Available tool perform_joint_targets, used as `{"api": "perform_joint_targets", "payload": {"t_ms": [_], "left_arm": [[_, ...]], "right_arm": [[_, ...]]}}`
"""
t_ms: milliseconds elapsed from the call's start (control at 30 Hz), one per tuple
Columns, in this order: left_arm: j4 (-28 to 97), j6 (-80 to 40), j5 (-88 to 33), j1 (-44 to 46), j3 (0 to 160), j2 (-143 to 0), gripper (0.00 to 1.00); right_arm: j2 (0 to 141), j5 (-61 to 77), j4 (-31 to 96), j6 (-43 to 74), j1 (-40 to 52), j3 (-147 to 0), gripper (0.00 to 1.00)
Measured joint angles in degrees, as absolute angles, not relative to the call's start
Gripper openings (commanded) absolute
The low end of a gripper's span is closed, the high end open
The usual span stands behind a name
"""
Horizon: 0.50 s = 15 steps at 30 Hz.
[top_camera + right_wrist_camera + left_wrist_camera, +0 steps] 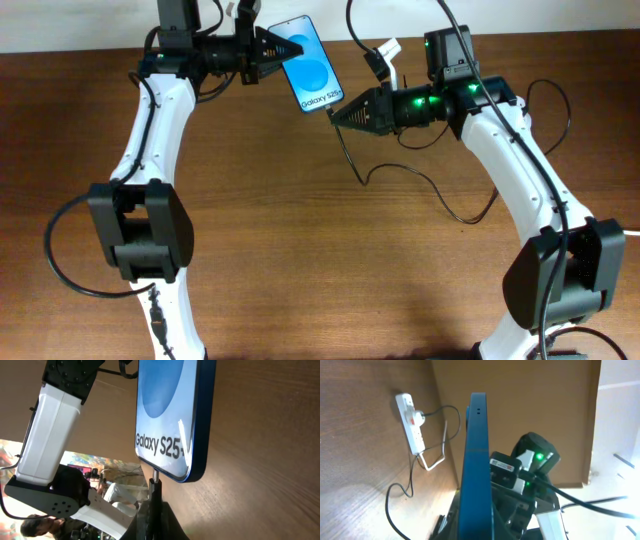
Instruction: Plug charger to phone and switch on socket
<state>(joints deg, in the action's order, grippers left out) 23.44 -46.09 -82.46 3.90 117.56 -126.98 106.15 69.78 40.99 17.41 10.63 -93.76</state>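
- The left gripper [276,47], in the upper left of the overhead frame, is clamped on the left long edge of the phone [312,65] and holds it lifted off the table [300,260], screen up
- The phone hangs at upper centre, tilted, its bottom edge pointing down-right towards the other arm
- The right gripper [336,115], just right of centre, is closed on the plug of the charger [363,181]; in the right wrist view the plug tip [155,476] meets the phone's bottom edge with bare metal showing, so I judge it not fully seated
- A push that is slightly off-line could scrape the tip beside the port or bend it
- Since the phone is pinched at one edge only, the push could pivot it or slide it out of the grip
- The cable loops loosely to the right; if it snags, it could drag the plug back out
- The socket [411,422] lies at the far upper right, partly under the right arm; its switch state I cannot tell
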Motion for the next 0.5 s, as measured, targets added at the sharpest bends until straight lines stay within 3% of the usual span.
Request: {"api": "perform_joint_targets", "payload": {"t_ms": [233, 400, 500], "left_arm": [[22.9, -46.1, -87.3, 1.7, 117.5, -127.0, 0.00], [22.9, -46.1, -87.9, -3.1, 117.5, -127.0, 0.00], [22.9, -46.1, -88.1, -3.5, 117.5, -127.0, 0.00]], "right_arm": [[106.1, 58.8, 55.3, 8.8, 11.4, -94.2, 0.04], [106.3, 41.8, 47.3, 11.9, 16.7, -85.5, 0.04], [108.3, 32.6, 40.1, 13.9, 20.4, -79.0, 0.11]]}}
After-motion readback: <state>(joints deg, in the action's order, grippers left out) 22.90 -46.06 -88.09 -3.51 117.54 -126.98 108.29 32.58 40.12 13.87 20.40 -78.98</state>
